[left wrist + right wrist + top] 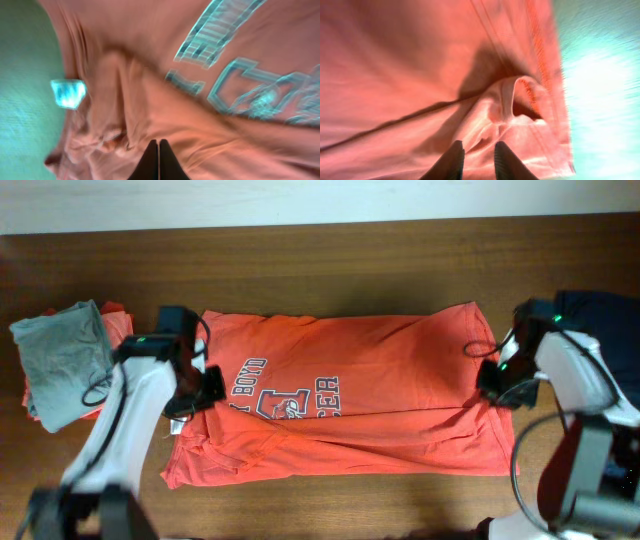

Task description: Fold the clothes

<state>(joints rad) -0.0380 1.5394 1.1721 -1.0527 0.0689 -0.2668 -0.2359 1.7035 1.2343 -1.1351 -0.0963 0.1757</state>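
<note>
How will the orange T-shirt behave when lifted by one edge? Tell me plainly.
Probably floppy: the T-shirt lies creased and folded over itself. Likely light, since its hem bunches into a loose hump. Pushed, it would likely wrinkle.

Orange-red T-shirt [380, 380] spread lengthwise mid-desk [330, 260], lettering nearer the left edge. Left fingers [212, 385] over its left end, right fingers [495, 387] over its right end. Grey folded shirt [65, 360] by the left edge. Dark navy garment [600, 310] at the right edge.
</note>
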